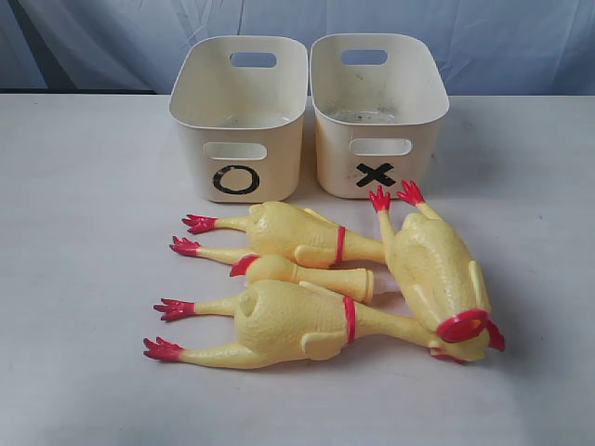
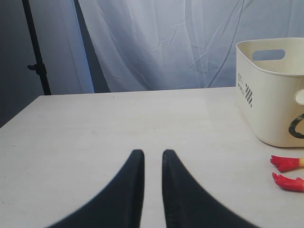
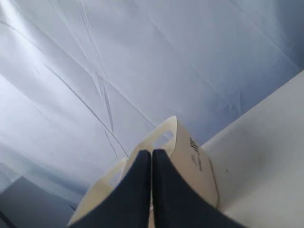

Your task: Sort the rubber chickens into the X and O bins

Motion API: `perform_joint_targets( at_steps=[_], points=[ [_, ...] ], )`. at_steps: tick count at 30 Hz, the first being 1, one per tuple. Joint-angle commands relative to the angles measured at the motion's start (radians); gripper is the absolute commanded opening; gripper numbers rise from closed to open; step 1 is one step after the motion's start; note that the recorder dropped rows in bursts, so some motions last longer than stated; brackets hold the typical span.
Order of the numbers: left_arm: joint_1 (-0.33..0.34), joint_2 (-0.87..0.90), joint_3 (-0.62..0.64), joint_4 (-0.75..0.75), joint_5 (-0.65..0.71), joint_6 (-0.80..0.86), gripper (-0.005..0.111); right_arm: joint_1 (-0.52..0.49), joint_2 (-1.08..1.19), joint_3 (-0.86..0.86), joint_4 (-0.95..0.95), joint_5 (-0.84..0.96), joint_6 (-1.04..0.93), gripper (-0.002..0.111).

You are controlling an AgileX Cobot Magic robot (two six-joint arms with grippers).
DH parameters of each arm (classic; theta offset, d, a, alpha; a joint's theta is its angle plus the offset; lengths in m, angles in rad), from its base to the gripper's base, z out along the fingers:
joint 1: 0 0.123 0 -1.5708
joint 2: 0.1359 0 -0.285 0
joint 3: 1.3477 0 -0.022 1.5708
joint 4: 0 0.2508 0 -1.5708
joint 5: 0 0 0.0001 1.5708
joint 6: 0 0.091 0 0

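Waiting unsorted on the surface [image 1: 84, 279], four chickens [image 1: 279, 325] lie bunched in front of the empty O bin [image 1: 284, 163] and X bin [image 1: 335, 167], likely staged for picking; left hand [image 2: 153, 159] slightly parted, right hand [image 3: 151, 154] clenched, both holding nothing.

A white table [image 1: 74, 372] stands before a pale draped curtain [image 1: 139, 37].
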Motion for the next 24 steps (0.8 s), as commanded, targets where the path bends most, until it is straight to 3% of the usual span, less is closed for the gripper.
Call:
perform_joint_targets(
  at_steps=[1,9,15,20,24],
  points=[
    [0.001,-0.005,0.002,0.0,-0.008,-0.008,0.014,-0.005,-0.007,0.003,0.037,-0.083,0.003,0.001],
    [0.001,-0.005,0.002,0.0,-0.008,-0.008,0.014,-0.005,-0.007,-0.008,0.005,0.032,0.005,0.001],
    [0.001,-0.005,0.002,0.0,-0.008,-0.008,0.014,-0.005,-0.007,-0.173,-0.102,0.238,-0.14,0.001],
    [0.001,-0.005,0.002,0.0,-0.008,-0.008,0.014,0.009,0.05,-0.317,-0.108,0.381,-0.424,0.001],
    [0.001,-0.005,0.002,0.0,-0.008,-0.008,0.014,0.078,0.158,-0.371,-0.121,0.497,-0.63,0.001]
  ],
)
